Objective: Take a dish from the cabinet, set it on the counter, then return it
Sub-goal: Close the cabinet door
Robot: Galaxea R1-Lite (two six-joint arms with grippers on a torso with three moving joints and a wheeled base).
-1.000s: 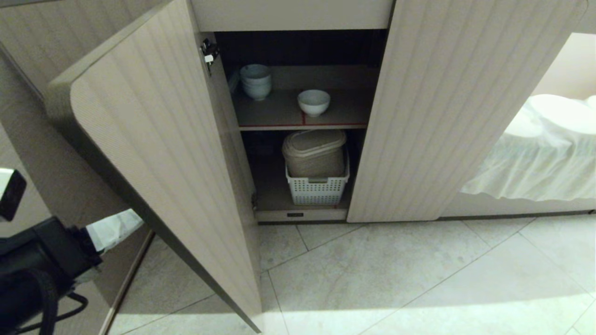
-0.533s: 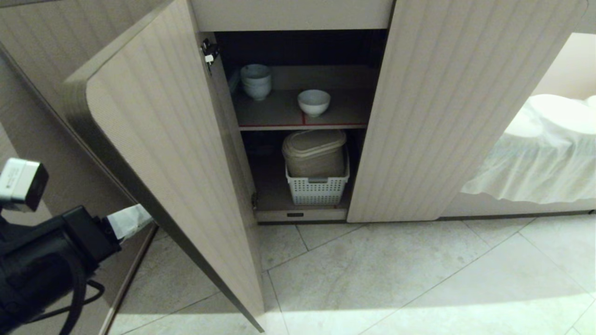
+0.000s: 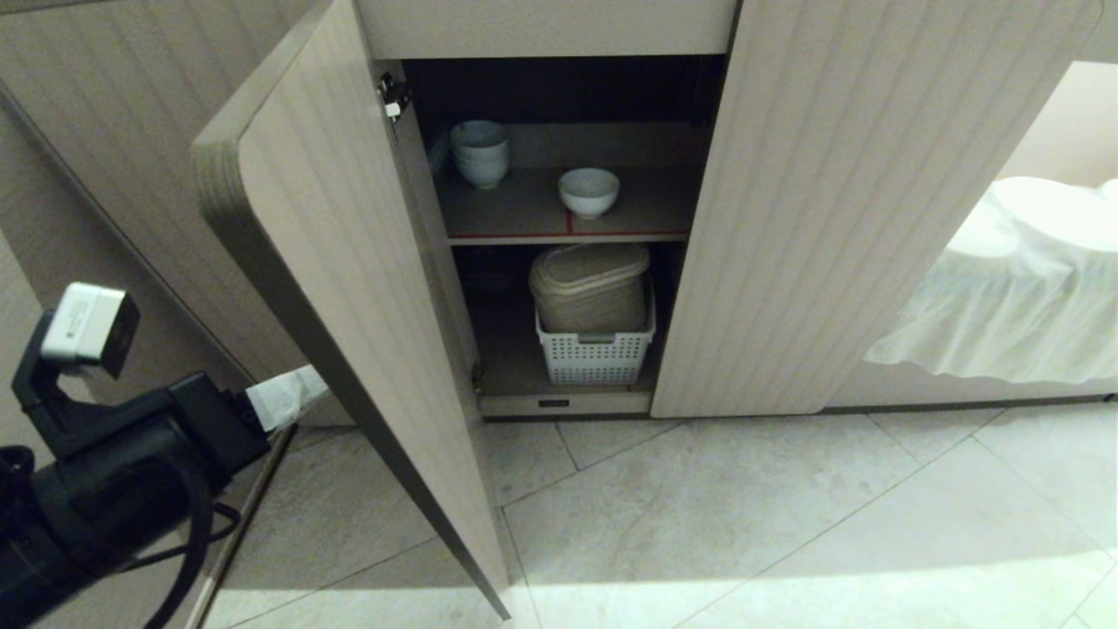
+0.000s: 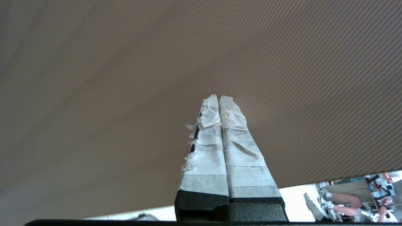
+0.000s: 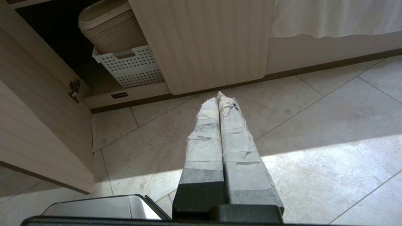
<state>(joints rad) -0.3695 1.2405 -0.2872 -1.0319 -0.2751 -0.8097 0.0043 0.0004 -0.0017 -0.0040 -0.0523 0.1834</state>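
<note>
Head view: I see the cabinet (image 3: 541, 35) with its left door (image 3: 349, 288) swung out. My left gripper (image 3: 297, 393) sits behind that door's outer face, taped fingers (image 4: 216, 141) pressed together on nothing. The dish (image 3: 589, 191) stands on the upper shelf (image 3: 524, 214), right of stacked bowls (image 3: 479, 152). My right gripper (image 5: 219, 97) hangs over the floor (image 5: 314, 150), also closed and empty.

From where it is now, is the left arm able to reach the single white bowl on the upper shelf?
Probably not yet. The left gripper is shut and sits behind the open left door, on its outer side, so the door stands between it and the bowl. The cabinet opening itself looks free.
</note>
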